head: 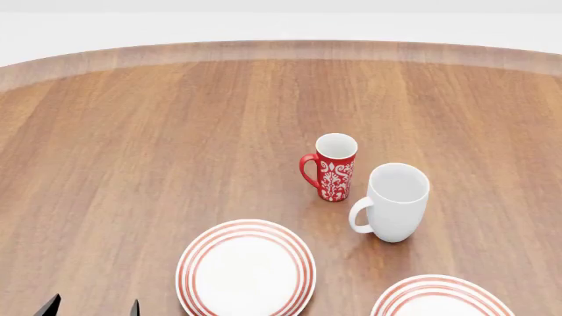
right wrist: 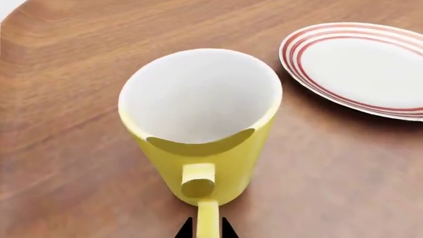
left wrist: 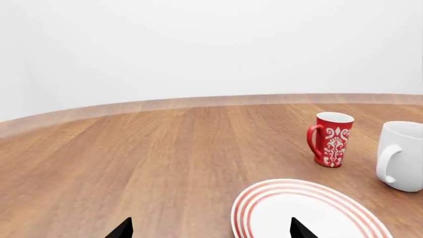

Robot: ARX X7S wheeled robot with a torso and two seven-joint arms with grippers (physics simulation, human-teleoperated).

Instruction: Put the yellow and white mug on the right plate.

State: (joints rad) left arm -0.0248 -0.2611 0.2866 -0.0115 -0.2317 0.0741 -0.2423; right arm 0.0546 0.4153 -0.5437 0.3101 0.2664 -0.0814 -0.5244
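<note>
The yellow and white mug (right wrist: 205, 129) shows only in the right wrist view, upright, with its white inside facing the camera. My right gripper (right wrist: 207, 229) is shut on the mug's yellow loop handle (right wrist: 206, 218), one fingertip on each side. A red-ringed white plate (right wrist: 360, 64) lies on the table just beyond the mug, apart from it. In the head view the right plate (head: 443, 299) sits at the bottom right edge, partly cut off. The mug and the right gripper are out of the head view. My left gripper (left wrist: 211, 230) is open and empty, low over the table; it also shows in the head view (head: 92, 307).
The left plate (head: 246, 268) lies at front centre and shows under the left gripper's far finger (left wrist: 304, 213). A slim red patterned mug (head: 333, 168) and a taller white mug (head: 393, 201) stand behind the plates. The wooden table's curved far edge (head: 281, 49) runs across the back.
</note>
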